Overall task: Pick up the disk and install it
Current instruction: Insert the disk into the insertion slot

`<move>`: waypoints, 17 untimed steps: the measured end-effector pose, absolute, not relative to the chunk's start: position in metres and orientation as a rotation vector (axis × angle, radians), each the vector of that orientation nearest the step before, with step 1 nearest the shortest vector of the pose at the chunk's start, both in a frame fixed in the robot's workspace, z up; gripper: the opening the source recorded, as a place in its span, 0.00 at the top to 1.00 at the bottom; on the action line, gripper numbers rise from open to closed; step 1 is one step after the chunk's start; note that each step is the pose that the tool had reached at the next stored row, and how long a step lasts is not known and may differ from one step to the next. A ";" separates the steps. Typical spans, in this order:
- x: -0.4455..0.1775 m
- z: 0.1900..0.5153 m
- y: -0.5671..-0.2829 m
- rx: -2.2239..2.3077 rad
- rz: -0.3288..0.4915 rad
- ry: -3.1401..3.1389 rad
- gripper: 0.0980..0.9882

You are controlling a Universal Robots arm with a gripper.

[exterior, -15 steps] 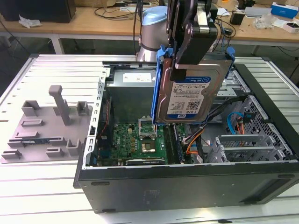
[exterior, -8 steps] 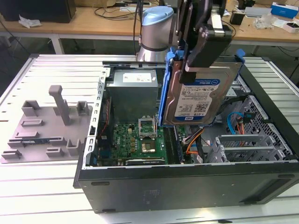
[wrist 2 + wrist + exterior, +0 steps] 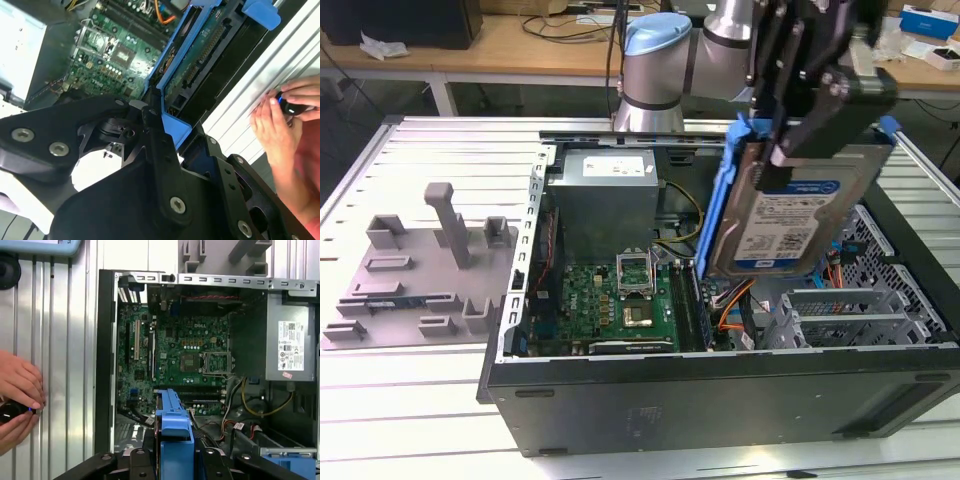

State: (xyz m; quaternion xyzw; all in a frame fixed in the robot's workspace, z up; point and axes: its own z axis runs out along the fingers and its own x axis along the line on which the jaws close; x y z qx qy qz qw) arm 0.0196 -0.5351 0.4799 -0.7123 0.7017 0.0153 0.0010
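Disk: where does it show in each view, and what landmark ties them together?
Exterior view: disk, held above the open case.
Second wrist view: disk underside, beside the motherboard.
First wrist view: disk edge-on, before the motherboard.
Shared landmark: motherboard.

A robotics lab: opened computer case [image 3: 720,400] on a ribbed metal table [image 3: 410,420], cluttered wooden benches [image 3: 510,45] behind.

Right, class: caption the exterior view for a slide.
Gripper holds the disk above the open computer case.

Wooden desks [image 3: 515,48] behind (cluttered); ribbed metal table [image 3: 430,140].
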 end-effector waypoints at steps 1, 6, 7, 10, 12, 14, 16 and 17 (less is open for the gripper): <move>0.023 0.480 -0.536 -2.236 0.048 2.203 0.70; 0.043 0.479 -0.541 -2.236 0.048 2.203 0.70; 0.051 0.479 -0.543 -2.236 0.048 2.203 0.70; 0.064 0.479 -0.544 -2.236 0.048 2.203 0.70; 0.072 0.478 -0.545 -2.236 0.048 2.203 0.70; 0.079 0.478 -0.545 -2.236 0.048 2.203 0.70; 0.087 0.478 -0.546 -2.236 0.048 2.203 0.70; 0.091 0.478 -0.546 -2.236 0.048 2.203 0.70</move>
